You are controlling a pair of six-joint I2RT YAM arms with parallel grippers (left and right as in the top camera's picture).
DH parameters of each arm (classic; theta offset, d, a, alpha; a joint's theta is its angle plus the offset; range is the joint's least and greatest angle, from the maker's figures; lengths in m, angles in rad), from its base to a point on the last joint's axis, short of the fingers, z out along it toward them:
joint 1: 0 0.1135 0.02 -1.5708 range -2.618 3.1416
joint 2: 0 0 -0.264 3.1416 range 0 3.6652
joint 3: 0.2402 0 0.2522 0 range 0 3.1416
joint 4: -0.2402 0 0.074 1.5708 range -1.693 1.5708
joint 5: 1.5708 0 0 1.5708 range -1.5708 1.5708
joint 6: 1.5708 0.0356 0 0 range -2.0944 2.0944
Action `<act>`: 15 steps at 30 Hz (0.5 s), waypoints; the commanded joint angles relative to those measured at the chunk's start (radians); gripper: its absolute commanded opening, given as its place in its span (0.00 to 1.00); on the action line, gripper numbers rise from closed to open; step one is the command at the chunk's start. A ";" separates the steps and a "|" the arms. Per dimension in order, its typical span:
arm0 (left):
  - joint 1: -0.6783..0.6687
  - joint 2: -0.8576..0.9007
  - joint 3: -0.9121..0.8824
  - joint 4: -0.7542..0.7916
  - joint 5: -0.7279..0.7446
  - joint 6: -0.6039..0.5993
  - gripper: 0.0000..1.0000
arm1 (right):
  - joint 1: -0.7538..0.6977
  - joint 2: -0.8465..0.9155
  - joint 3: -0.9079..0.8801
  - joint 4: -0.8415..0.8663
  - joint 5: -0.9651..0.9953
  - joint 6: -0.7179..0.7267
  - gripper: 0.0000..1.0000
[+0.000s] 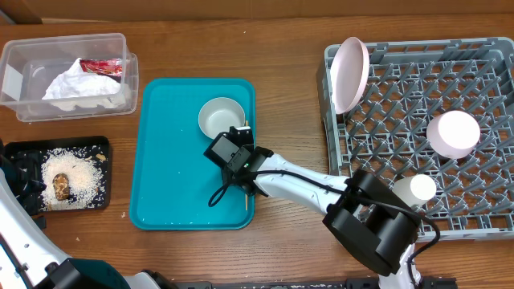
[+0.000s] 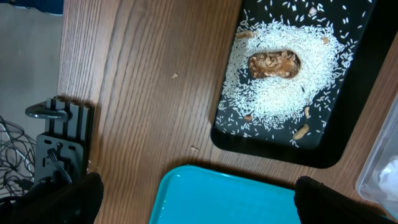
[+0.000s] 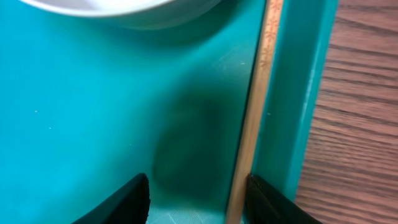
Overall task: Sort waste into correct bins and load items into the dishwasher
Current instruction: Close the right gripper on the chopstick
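Observation:
A thin wooden stick (image 1: 246,172) lies along the right inner edge of the teal tray (image 1: 173,177), beside the greyish bowl (image 1: 221,116). My right gripper (image 1: 237,140) is low over the tray and open. In the right wrist view the stick (image 3: 255,112) lies between the fingers (image 3: 199,202), against the right one. My left gripper (image 2: 196,205) is open and empty, above the black tray (image 2: 273,143). The black tray holds rice scraps and a brown lump (image 1: 61,186). The clear tub (image 1: 16,56) holds the napkin (image 1: 76,88) and red wrapper (image 1: 103,67).
The grey dish rack (image 1: 385,152) at the right holds a large plate (image 1: 350,74) on edge, a small plate (image 1: 453,132) and a white cup (image 1: 419,189). My right arm stretches from the rack's front to the tray. My left arm is at the table's left front corner.

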 commanded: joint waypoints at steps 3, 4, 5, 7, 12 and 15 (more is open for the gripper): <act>0.003 0.003 -0.004 -0.002 -0.003 -0.018 1.00 | 0.001 0.042 0.013 -0.011 0.028 -0.014 0.53; 0.003 0.003 -0.004 -0.002 -0.003 -0.018 1.00 | 0.001 0.044 0.013 -0.012 0.028 -0.014 0.53; 0.003 0.003 -0.004 -0.002 -0.003 -0.018 1.00 | 0.002 0.045 0.013 -0.015 0.028 -0.013 0.52; 0.003 0.003 -0.004 -0.002 -0.003 -0.018 1.00 | 0.003 0.046 0.013 -0.019 0.028 -0.013 0.46; 0.003 0.003 -0.004 -0.002 -0.003 -0.018 1.00 | 0.016 0.046 0.013 -0.024 0.029 -0.013 0.30; 0.003 0.003 -0.004 -0.002 -0.003 -0.018 1.00 | 0.019 0.046 0.013 -0.031 0.046 -0.011 0.29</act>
